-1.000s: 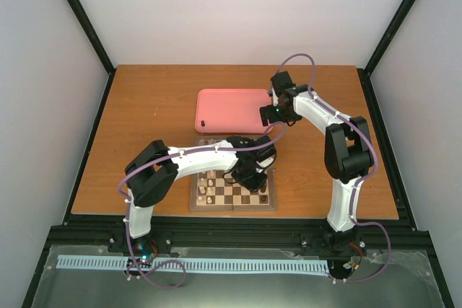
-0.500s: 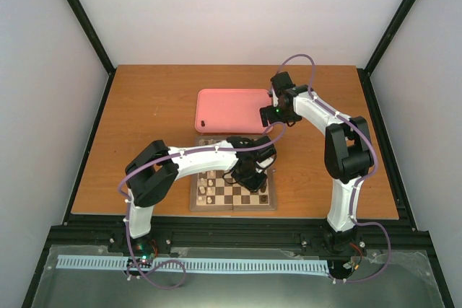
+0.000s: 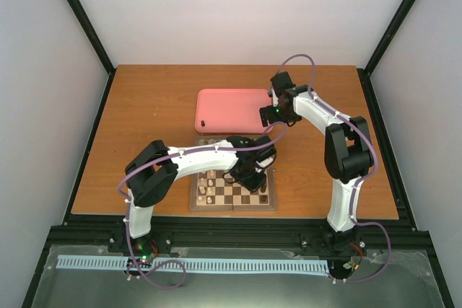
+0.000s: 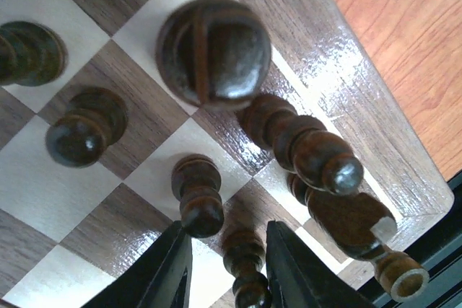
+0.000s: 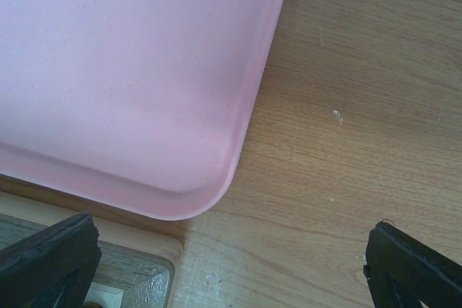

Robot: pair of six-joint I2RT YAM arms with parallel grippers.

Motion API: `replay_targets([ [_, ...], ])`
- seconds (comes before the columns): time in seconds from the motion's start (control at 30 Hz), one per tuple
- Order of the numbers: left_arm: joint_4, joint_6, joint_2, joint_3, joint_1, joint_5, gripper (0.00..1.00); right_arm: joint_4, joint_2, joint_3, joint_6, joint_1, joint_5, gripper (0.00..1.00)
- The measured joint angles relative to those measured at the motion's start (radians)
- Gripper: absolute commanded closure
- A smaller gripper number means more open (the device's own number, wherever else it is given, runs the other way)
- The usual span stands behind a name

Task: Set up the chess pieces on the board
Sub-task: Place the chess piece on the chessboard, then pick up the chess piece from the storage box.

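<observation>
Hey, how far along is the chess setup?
Cream pieces stand on the board's left, dark pieces along its right edge. The left pincer, open, straddles one dark piece. The right pincer hangs open by the tray, where one dark speck, maybe a last piece, lies.

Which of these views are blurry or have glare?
Left wrist: the closest chess pieces are soft, and glare streaks the board border. Right wrist: the gripper fingers blur at the corners; the pink tray looks washed out. Top external: even light, pieces tiny.
</observation>
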Motion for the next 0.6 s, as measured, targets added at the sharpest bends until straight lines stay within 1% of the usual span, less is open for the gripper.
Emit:
replay_targets([
  [0.1, -0.01, 0.011, -0.002, 0.012, 0.0, -0.011, 0.63, 0.0, 0.0, 0.0, 0.0, 0.0, -0.003, 0.0],
  [0.27, -0.017, 0.031, -0.02, 0.023, 0.0, -0.018, 0.58, -0.002, 0.0, 0.002, 0.0, 0.0, -0.007, 0.0],
  [0.6, -0.048, 0.04, -0.115, 0.027, 0.0, -0.053, 0.58, -0.005, 0.0, 0.008, 0.0, 0.0, -0.008, 0.0],
])
